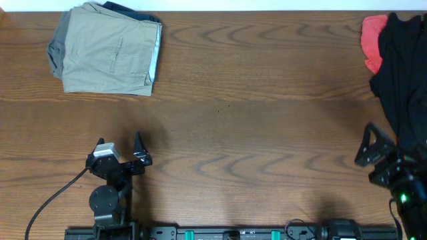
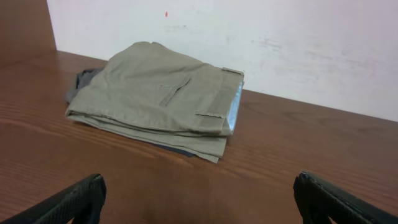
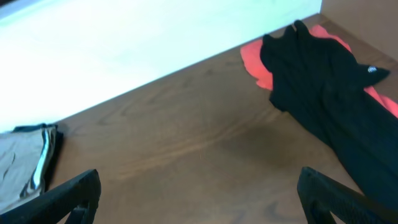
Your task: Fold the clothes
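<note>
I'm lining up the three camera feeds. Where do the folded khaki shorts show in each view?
Overhead: folded khaki shorts in the top left corner of the table.
Left wrist: shorts upper centre-left, before the white wall.
Right wrist: shorts cut off at the lower left edge.
Shared landmark: the pale lining strip down one side of the shorts, visible in all three.

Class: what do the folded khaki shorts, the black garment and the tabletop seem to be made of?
Folded khaki shorts: probably matte woven cotton; crisp stitched pocket seams. Crumpled black garment: soft, limp fabric, kind unclear; it slumps in folds. Brown tabletop: wood or wood-look laminate; visible grain.
</note>
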